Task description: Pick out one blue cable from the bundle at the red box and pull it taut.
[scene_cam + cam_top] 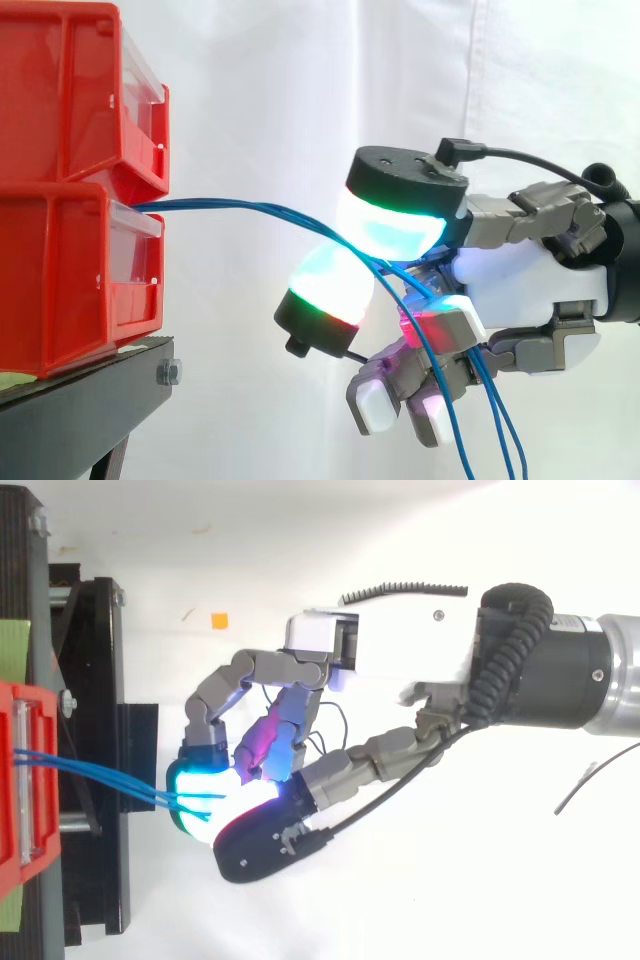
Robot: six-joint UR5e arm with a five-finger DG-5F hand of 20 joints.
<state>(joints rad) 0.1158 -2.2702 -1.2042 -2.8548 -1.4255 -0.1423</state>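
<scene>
I see the hand [530, 280] coming in from the right in the side view, level with the gap between two stacked bins. The fingers are clamped on the blue cables [215, 204]. Two big glowing pads [395, 225] meet around the strands, one cyan-green above and one white-green below. The other fingers are curled under the palm with white and magenta tips. More than one blue strand sits in the pinch, though I can't count them exactly. The cables leave the top front of the lower red bin [60, 280], just under the upper red bin [60, 90]. They run right in a shallow arc to the pads. Past the pinch the strands drop down and out of the bottom edge, in front of the curled fingers. The bins sit on the black stand [90, 390], with the white curtain [300, 80] behind. From the top view, the hand [400, 645] reaches left and the cables [95, 773] slant from the bins into the cyan pad, which sits close to the stand's edge. A small orange square [219, 621] lies on the white surface, well apart from the hand.
</scene>
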